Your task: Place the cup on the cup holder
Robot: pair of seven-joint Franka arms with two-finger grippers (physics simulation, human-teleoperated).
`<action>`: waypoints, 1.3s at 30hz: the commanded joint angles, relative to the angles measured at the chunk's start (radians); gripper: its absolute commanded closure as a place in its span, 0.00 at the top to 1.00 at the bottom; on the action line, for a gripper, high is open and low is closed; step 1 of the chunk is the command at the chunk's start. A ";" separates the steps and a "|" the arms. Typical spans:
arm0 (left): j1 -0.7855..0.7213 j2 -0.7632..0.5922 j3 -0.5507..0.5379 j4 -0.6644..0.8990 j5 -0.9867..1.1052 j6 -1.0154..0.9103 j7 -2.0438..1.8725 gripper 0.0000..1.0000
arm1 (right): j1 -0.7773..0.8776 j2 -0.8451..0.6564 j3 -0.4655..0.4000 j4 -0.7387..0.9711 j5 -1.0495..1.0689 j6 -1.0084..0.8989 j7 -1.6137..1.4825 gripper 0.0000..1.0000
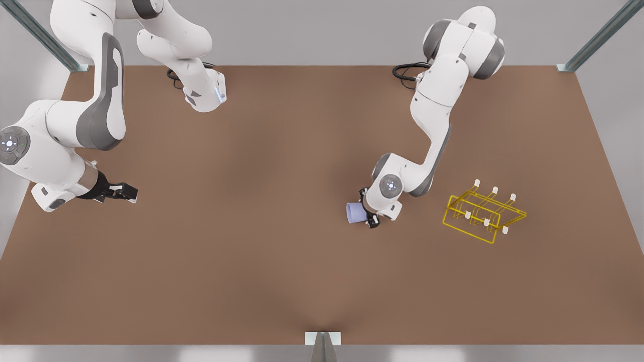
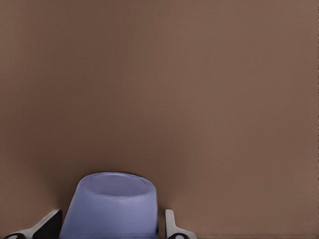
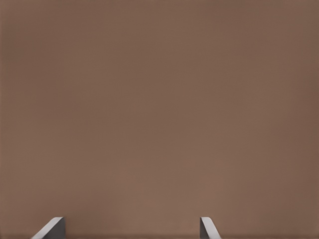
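Between left end effector (image 1: 363, 215) fingers – smooth tapered cup (image 1: 355, 212), pinched; right end effector (image 1: 127, 192) spread, waiting.

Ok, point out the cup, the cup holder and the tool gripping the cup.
cup (image 1: 355, 212): front view, on its side wall.
cup holder (image 1: 469, 227): front view, on its yellow wire frame.
left tool (image 1: 369, 213): front view, between its fingertips, beside the cup.

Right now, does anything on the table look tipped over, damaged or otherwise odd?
Nothing stands out. The cup sits between the left gripper's fingers, and the cup holder stands upright nearby on the table. The right gripper waits open.
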 commanded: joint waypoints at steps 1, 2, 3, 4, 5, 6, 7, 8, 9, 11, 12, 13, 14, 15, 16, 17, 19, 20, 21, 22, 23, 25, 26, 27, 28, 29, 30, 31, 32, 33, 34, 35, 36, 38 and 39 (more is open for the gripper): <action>-0.001 0.006 0.000 0.005 0.003 0.002 -0.054 1.00 | 0.000 -0.001 -0.001 0.000 0.001 0.000 -0.009 1.00; -0.001 0.006 0.000 0.005 0.002 0.002 -0.054 1.00 | 0.000 -0.001 -0.001 0.000 0.001 0.000 -0.009 1.00; -0.003 0.008 0.000 0.005 0.003 0.002 -0.054 1.00 | 0.000 -0.001 -0.001 0.000 0.001 0.000 -0.009 1.00; -0.012 0.006 0.000 0.005 0.003 0.002 -0.056 0.87 | 0.000 -0.001 -0.001 0.000 0.001 0.000 -0.009 1.00; -0.012 0.006 0.000 0.005 0.003 0.002 -0.059 0.71 | 0.001 -0.001 -0.001 0.000 0.001 0.000 -0.009 1.00; -0.012 -0.001 0.000 0.005 0.003 -0.001 -0.064 0.68 | 0.001 -0.001 -0.001 0.000 0.002 0.000 -0.009 1.00; -0.012 -0.024 0.000 0.003 0.002 -0.009 -0.064 0.68 | 0.001 -0.001 0.001 0.000 0.002 0.000 -0.009 1.00; -0.010 -0.047 0.000 0.002 -0.003 -0.015 -0.059 0.68 | 0.000 -0.001 -0.001 0.000 0.002 0.000 -0.007 1.00; -0.003 -0.095 -0.002 -0.011 -0.003 -0.047 -0.054 0.68 | 0.000 -0.001 0.001 0.000 0.002 0.000 -0.007 1.00; 0.019 -0.139 0.009 0.044 -0.006 -0.209 -0.054 0.68 | 0.000 -0.001 -0.001 0.000 0.002 0.000 -0.009 1.00; 0.040 -0.113 0.014 0.158 0.001 -0.357 -0.054 0.68 | 0.000 -0.001 -0.001 0.000 0.002 0.000 -0.009 1.00; 0.048 -0.115 0.054 0.213 0.052 -0.455 -0.059 0.68 | 0.000 -0.001 -0.001 0.000 0.002 0.000 -0.009 1.00; 0.048 -0.113 0.057 0.269 0.204 -0.570 -0.065 0.69 | 0.000 -0.001 -0.001 0.000 0.002 0.000 -0.009 1.00; 0.039 -0.123 0.075 0.276 0.330 -0.618 -0.065 0.69 | 0.000 -0.001 -0.001 0.000 0.002 0.000 -0.009 1.00; -0.074 -0.124 0.210 0.293 0.391 -0.662 -0.053 0.69 | 0.000 -0.001 -0.001 0.000 0.002 0.000 -0.009 1.00; -0.231 -0.113 0.411 0.287 0.396 -0.672 -0.033 0.69 | 0.000 -0.001 -0.001 0.000 0.002 0.000 -0.009 1.00; -0.475 -0.038 0.728 0.287 0.388 -0.672 0.059 0.69 | 0.000 -0.001 -0.001 0.000 0.002 0.000 -0.009 1.00; -0.562 -0.008 0.836 0.287 0.388 -0.672 0.096 0.69 | 0.000 -0.001 -0.001 0.000 0.002 0.000 -0.009 1.00; -0.630 0.026 0.925 0.286 0.387 -0.675 0.139 0.69 | 0.000 -0.001 -0.001 0.000 0.002 0.000 -0.009 1.00; -0.684 0.063 0.998 0.284 0.388 -0.684 0.162 0.69 | 0.000 -0.001 -0.001 0.000 0.002 0.000 -0.009 1.00; -0.723 0.098 1.054 0.284 0.391 -0.687 0.180 0.69 | 0.000 -0.001 -0.001 0.000 0.002 0.000 -0.009 1.00; -0.820 0.176 1.186 0.236 0.394 -0.690 0.275 0.69 | 0.000 -0.001 -0.001 0.000 0.002 0.000 -0.009 1.00; -0.823 0.198 1.204 0.235 0.396 -0.690 0.281 0.69 | 0.000 -0.001 -0.001 0.000 0.002 0.000 -0.009 1.00; -0.839 0.247 1.238 0.235 0.399 -0.690 0.315 0.69 | 0.000 -0.001 -0.001 0.000 0.002 0.000 -0.009 1.00; -0.842 0.298 1.247 0.235 0.400 -0.690 0.324 0.69 | 0.000 0.001 -0.001 -0.001 0.002 0.000 -0.009 1.00; -0.842 0.344 1.265 0.224 0.400 -0.685 0.352 0.69 | 0.000 0.001 -0.001 0.000 0.002 0.000 -0.009 1.00; -0.845 0.377 1.288 0.195 0.406 -0.672 0.370 0.69 | 0.000 0.005 -0.001 0.000 0.002 0.000 -0.009 1.00; -0.840 0.388 1.290 0.187 0.423 -0.672 0.372 0.69 | 0.000 0.005 -0.001 0.000 0.002 0.000 -0.009 1.00; -0.840 0.401 1.288 0.145 0.494 -0.664 0.369 0.69 | 0.000 0.005 -0.001 0.000 0.002 0.000 -0.009 1.00; -0.840 0.407 1.287 0.122 0.502 -0.623 0.369 0.69 | 0.000 0.005 -0.001 0.000 0.002 0.000 -0.009 1.00; -0.842 0.416 1.287 0.080 0.506 -0.557 0.369 0.69 | 0.000 0.005 -0.001 0.000 0.002 0.000 -0.009 1.00; -0.839 0.417 1.287 0.054 0.509 -0.514 0.369 0.69 | 0.000 0.005 -0.001 0.000 0.002 0.000 -0.009 1.00; -0.840 0.419 1.287 0.029 0.521 -0.477 0.369 0.69 | 0.000 0.005 -0.001 0.000 0.002 0.000 -0.009 1.00; -0.842 0.422 1.276 0.031 0.522 -0.475 0.366 0.69 | 0.000 0.005 -0.001 0.000 0.002 0.000 -0.009 1.00; -0.840 0.422 1.276 0.031 0.522 -0.475 0.366 0.69 | 0.000 0.005 -0.001 0.000 0.002 0.000 -0.009 1.00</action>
